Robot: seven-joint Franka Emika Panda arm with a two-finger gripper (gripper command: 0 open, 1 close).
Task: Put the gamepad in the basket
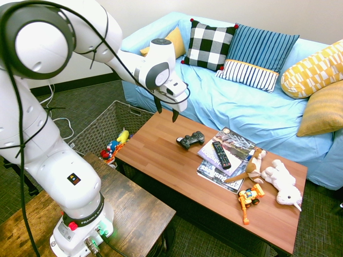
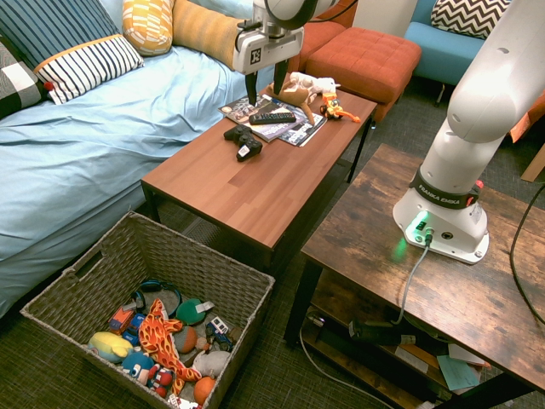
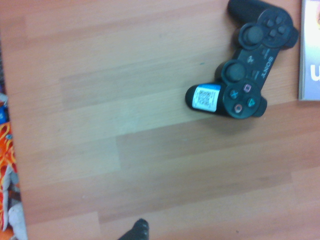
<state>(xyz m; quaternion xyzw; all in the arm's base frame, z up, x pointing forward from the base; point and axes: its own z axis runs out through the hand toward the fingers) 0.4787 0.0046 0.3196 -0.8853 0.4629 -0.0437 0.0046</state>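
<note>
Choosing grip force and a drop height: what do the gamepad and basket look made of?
Gamepad: hard black plastic by its look, smooth with a slight sheen, and a paper sticker on one handle. Basket: woven wicker-like strands, matte grey-brown.

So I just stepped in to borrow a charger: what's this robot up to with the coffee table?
The white arm's gripper hangs open above the wooden coffee table, pointing down, holding nothing. The black gamepad lies on the table beside a stack of magazines with a remote on top. The wicker basket sits on the floor at the table's end, already holding toys. Nothing has been picked up yet.
</note>
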